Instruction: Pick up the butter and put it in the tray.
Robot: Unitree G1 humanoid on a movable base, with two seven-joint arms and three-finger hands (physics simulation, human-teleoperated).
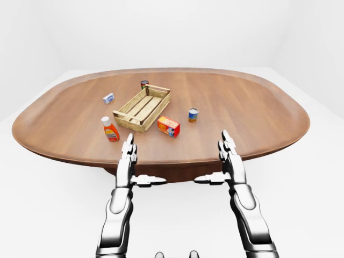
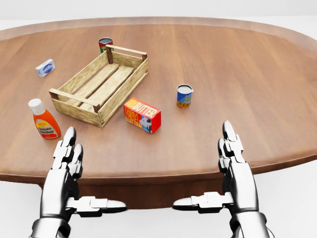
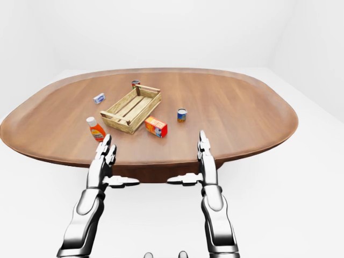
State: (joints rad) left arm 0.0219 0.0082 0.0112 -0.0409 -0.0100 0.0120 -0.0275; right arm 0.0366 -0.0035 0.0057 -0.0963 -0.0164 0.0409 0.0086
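While eye views show whole table point(image 1: 258, 107), head view reads butter point(image 2: 142, 115) label

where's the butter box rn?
In the head view the butter box lies on the table left of centre, just right of the wooden tray's near corner, with the blue-labelled can further right; neither robot hand touches it.
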